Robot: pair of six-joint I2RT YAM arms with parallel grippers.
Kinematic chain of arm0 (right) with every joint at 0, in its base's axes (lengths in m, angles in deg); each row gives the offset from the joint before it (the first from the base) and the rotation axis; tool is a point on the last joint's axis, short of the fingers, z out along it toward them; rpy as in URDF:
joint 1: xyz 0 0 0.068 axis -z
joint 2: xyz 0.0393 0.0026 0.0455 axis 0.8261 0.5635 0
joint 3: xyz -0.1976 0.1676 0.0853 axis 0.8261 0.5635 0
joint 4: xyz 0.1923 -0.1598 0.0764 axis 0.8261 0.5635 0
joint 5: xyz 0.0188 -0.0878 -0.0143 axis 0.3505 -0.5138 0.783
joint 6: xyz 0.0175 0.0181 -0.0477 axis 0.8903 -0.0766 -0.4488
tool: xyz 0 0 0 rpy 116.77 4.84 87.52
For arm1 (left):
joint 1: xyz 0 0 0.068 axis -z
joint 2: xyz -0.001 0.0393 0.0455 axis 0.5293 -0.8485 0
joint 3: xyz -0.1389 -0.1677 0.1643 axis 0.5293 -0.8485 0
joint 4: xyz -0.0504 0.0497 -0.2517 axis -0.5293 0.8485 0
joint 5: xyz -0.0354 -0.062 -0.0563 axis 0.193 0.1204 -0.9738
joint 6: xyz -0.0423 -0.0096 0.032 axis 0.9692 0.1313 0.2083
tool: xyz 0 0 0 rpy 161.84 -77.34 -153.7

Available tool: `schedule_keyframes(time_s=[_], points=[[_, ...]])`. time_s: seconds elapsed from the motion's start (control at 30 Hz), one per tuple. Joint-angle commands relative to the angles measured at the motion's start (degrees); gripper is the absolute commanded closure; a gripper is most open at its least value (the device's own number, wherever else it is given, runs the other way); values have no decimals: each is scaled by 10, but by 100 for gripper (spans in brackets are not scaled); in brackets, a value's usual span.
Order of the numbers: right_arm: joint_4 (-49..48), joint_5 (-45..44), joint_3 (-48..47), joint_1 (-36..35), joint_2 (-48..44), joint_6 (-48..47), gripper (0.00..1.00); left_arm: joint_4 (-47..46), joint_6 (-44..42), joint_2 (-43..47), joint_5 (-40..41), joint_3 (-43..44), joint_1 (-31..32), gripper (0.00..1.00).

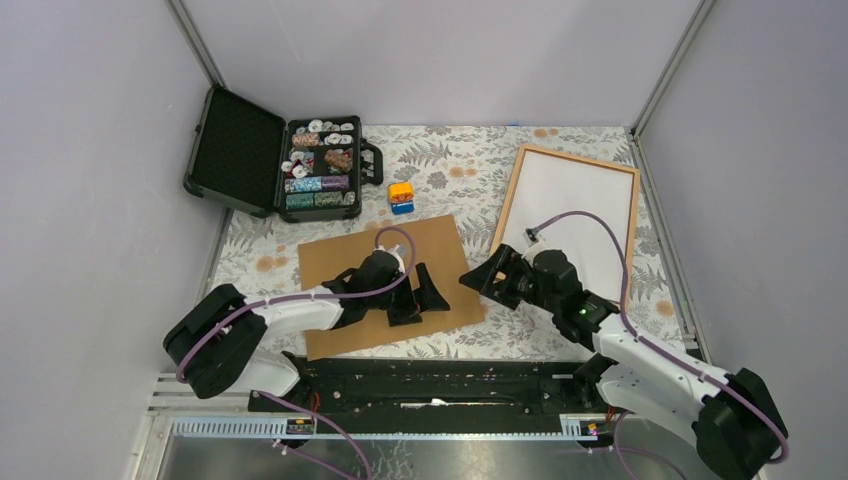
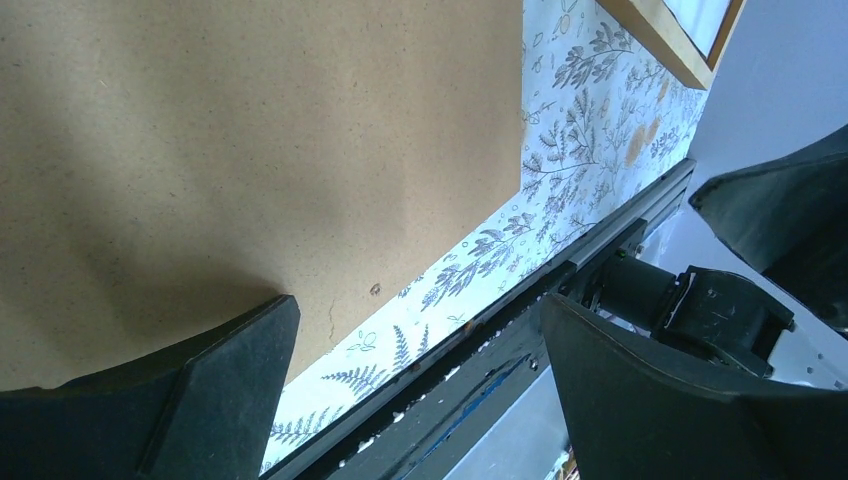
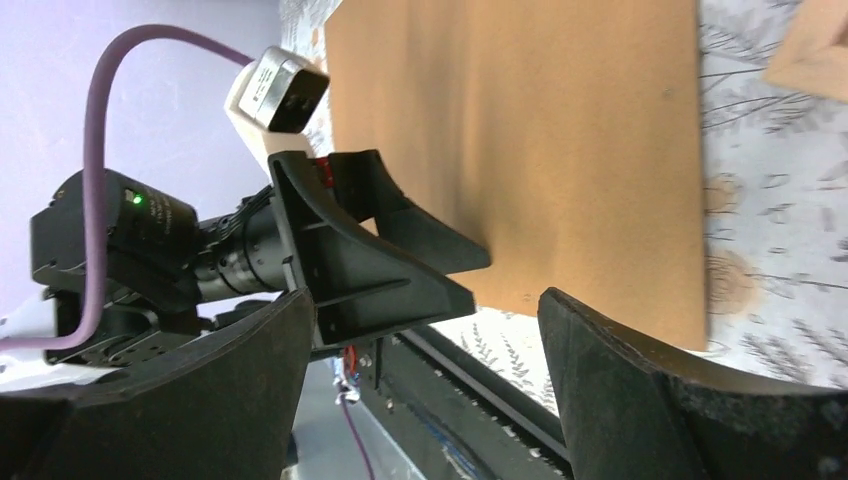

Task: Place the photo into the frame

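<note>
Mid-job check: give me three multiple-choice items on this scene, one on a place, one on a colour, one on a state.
1. Where is the frame? A at the right B in the case C under the left arm
2. Colour of the backing board? A white B brown C green
3. The left gripper? A shut on the board B open, empty C out of view
A: it lies on the right side; B: plain brown; B: its fingers stand apart above the board.

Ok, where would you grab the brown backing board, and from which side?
Probably its right edge, approached low from the right: the backing board lies flat and thin, so only edges give purchase, and the open right gripper faces that one.
</note>
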Motion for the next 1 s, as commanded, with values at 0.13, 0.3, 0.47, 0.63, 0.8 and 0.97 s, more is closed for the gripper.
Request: schedule_keyframes(time_s=[0.13,0.3,0.47,0.63,0.8,0.97], points=[[206,-112,-27,-3,-40,-114,9,99,-52,39,59,14,11,2],[203,-77,-31,-3,-17,-130,7,267,-107,102,153,77,-7,1],[197,-33,-60,0,54,-157,7,395,-91,175,289,92,-86,1],[120,52,-61,26,115,-158,8,439,-110,170,332,105,-175,1],[65,110,-72,55,185,-164,9,397,-85,149,282,63,-216,1],[36,130,-82,62,239,-183,9,354,-63,130,232,25,-217,2]])
